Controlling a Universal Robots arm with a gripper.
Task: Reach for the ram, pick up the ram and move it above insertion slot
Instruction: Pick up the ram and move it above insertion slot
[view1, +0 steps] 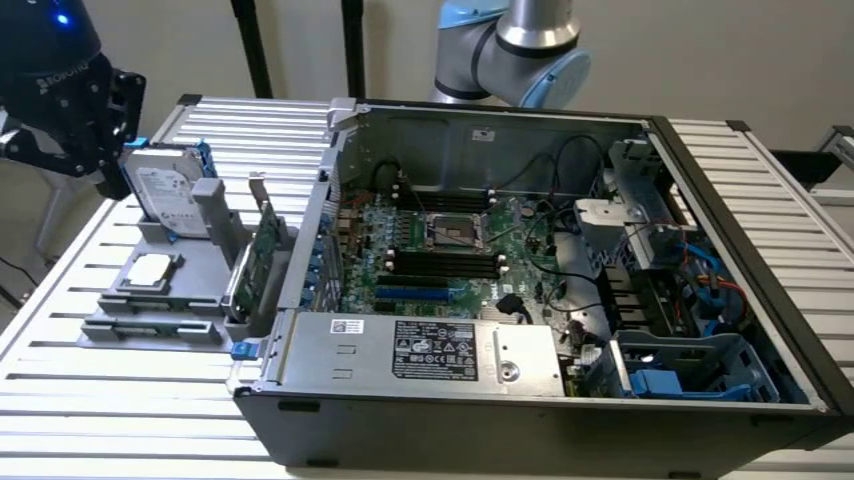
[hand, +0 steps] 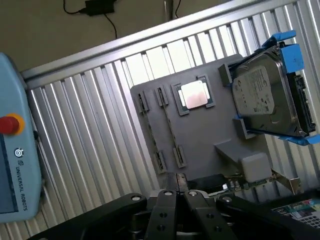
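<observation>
In the exterior view I see the end effector (view1: 96, 165) hovering at ten o'clock of the open computer case (view1: 534, 410), beside the hard drive (view1: 167, 188). The ram (view1: 150, 323) stands on edge in the gray fixture (view1: 147, 339) on the counter (view1: 120, 410). In the wrist view the end effector (hand: 177, 179) is narrow, fingertips (hand: 169, 189) together, holding nothing. The ram (hand: 169, 125) sits just beside the CPU (hand: 195, 95).

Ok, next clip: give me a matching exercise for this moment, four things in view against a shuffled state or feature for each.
Things:
1. hard drive
2. square chip
3. computer case
4. pendant

States:
A. open, motherboard exposed
B. standing on edge in blue rails
C. lying flat in the gray holder
D. carries a red button

Pairs: 1-B, 2-C, 3-A, 4-D
</observation>
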